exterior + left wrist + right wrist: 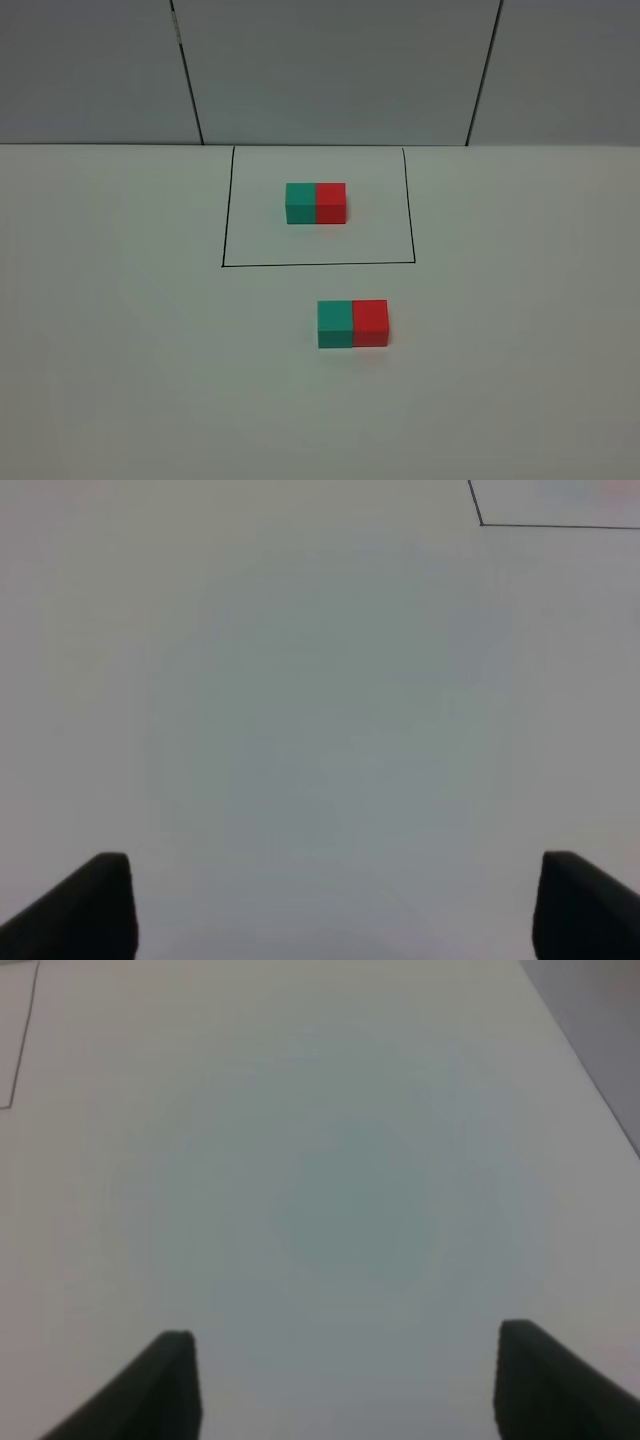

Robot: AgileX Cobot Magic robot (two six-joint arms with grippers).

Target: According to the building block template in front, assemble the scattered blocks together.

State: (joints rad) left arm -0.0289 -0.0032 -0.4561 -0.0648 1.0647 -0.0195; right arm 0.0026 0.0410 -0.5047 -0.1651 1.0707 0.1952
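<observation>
The template, a teal-green cube joined to a red cube (316,203), lies inside the thin black drawn rectangle (318,265) at the back middle of the white table. In front of it, outside the frame, the loose teal-green cube (335,324) and the loose red cube (370,323) sit side by side, touching, green on the left. Neither arm shows in the exterior high view. My left gripper (335,910) is open over bare table, a corner of the black rectangle (482,523) far ahead. My right gripper (345,1385) is open over bare table.
A grey panelled wall (330,70) rises behind the table's back edge. The right wrist view shows the table's edge (580,1060) and part of the black line (22,1050). No blocks show in either wrist view.
</observation>
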